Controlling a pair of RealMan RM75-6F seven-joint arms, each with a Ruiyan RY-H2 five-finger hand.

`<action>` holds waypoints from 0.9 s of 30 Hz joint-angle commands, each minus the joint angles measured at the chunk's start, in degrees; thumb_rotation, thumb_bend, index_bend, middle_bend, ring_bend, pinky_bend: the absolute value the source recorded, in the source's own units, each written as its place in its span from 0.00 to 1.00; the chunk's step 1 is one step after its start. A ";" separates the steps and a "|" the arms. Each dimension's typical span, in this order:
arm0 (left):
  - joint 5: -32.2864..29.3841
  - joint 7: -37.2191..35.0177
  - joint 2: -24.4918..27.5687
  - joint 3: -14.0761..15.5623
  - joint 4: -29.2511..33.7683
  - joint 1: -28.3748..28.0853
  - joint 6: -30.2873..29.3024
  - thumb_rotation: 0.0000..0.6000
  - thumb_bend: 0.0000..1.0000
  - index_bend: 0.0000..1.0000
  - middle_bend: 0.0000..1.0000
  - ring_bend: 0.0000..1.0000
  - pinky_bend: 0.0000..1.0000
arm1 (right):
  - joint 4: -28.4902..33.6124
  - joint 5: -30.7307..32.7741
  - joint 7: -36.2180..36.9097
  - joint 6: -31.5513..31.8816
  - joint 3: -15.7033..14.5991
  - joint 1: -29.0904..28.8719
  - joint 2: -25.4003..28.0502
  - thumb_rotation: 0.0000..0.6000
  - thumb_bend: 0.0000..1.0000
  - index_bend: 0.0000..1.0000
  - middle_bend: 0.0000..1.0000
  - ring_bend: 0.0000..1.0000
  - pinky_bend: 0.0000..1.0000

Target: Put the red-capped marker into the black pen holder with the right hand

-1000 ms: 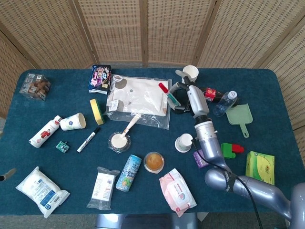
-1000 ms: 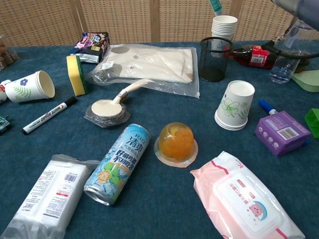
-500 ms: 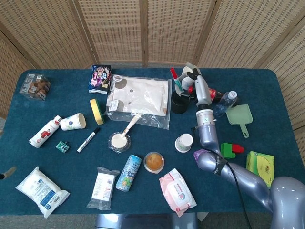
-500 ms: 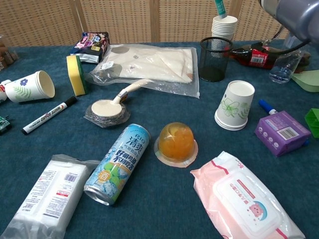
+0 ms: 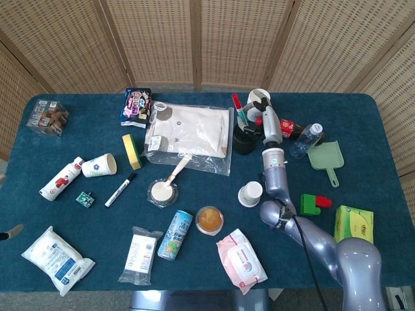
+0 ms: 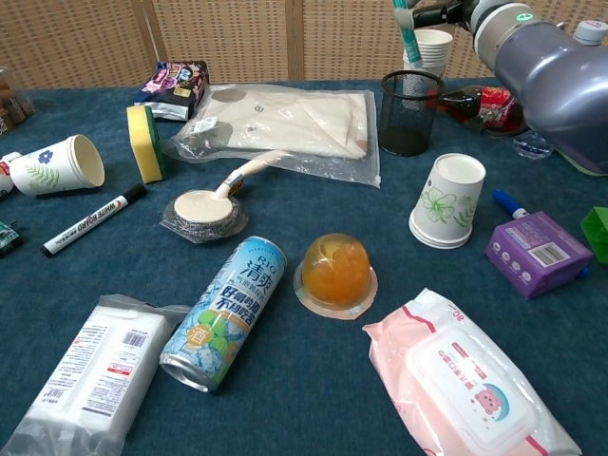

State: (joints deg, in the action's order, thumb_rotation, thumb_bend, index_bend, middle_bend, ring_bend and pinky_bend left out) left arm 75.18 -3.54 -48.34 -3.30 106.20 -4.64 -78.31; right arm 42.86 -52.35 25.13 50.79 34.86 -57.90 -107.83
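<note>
My right hand (image 5: 260,107) grips the red-capped marker (image 5: 239,110) by its teal body, red cap upward. The marker hangs tilted just above the black mesh pen holder (image 5: 244,142), its lower end near the rim. In the chest view the teal marker (image 6: 408,38) reaches down from the top edge to just over the pen holder (image 6: 410,112), and the right hand (image 6: 446,12) shows at the top. The marker's lower tip is hard to make out against the paper cups behind. Of my left hand only a grey tip (image 5: 8,232) shows at the left edge.
A stack of paper cups (image 6: 427,49) stands right behind the holder, and a cola bottle (image 5: 289,128) lies and a water bottle (image 5: 306,138) stands to its right. A clear bag (image 5: 191,135) lies to its left, a white cup (image 5: 250,193) in front.
The right hand has carried the marker from beside the bag to a spot over the holder and turned it more upright. The forearm has swung in toward the middle.
</note>
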 commanded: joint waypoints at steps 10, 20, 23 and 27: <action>-0.64 -0.01 -0.09 -0.21 -0.12 -0.20 0.38 1.00 0.05 0.00 0.00 0.00 0.00 | -7.40 -0.63 4.31 -1.31 1.36 -2.63 -3.86 1.00 0.46 0.64 0.12 0.00 0.12; -0.06 0.28 -0.09 -0.05 0.28 -0.11 0.09 1.00 0.05 0.00 0.00 0.00 0.00 | -8.86 -3.56 8.33 -3.56 -0.61 -0.85 -2.71 1.00 0.42 0.35 0.03 0.00 0.11; 0.14 0.42 -0.09 0.00 0.44 -0.07 -0.06 1.00 0.05 0.00 0.00 0.00 0.00 | -8.04 -4.59 9.82 -3.42 -1.08 -0.22 -2.10 1.00 0.42 0.30 0.02 0.00 0.10; 0.23 0.16 0.00 0.00 0.43 0.04 -0.23 1.00 0.05 0.00 0.00 0.00 0.00 | -7.08 -5.50 11.18 -2.79 -1.27 0.50 -1.27 1.00 0.45 0.26 0.01 0.00 0.10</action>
State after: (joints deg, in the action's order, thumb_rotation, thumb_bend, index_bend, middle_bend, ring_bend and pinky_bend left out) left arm 75.41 -3.35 -48.36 -3.29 106.64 -4.62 -78.52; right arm 35.48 -57.61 36.05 47.73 33.70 -57.63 -109.32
